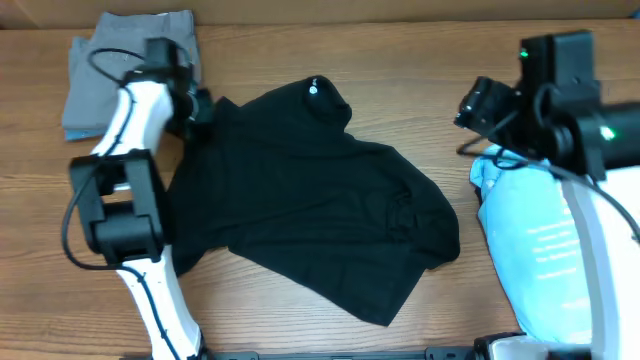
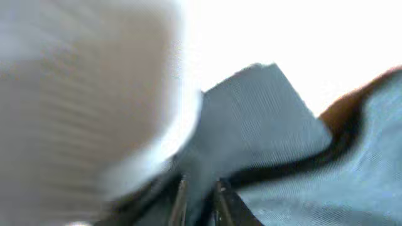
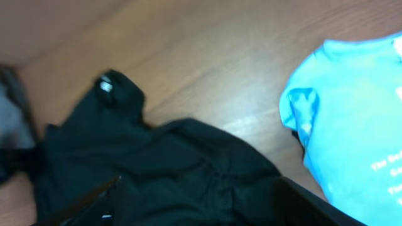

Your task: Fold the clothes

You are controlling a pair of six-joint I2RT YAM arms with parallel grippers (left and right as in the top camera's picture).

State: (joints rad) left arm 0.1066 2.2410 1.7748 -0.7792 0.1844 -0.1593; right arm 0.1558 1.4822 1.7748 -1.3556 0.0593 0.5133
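The clothes in the middle are a crumpled black shirt (image 1: 310,200) spread on the wooden table (image 1: 440,320), its collar with a small white logo (image 1: 314,91) pointing to the far side. My left gripper (image 1: 197,108) is at the shirt's far-left edge. In the blurred left wrist view its narrow fingers (image 2: 182,201) are opening, letting go of the shirt (image 2: 264,113). My right gripper (image 1: 478,105) hovers at the far right. Seen from the right wrist, it (image 3: 201,210) stands wide open above the shirt (image 3: 176,163), with nothing between its fingers.
A light blue printed tee (image 1: 535,240) lies at the right edge, partly under the right arm, and also shows in the right wrist view (image 3: 358,113). A folded grey garment (image 1: 130,55) sits at the far left corner, just behind the left gripper.
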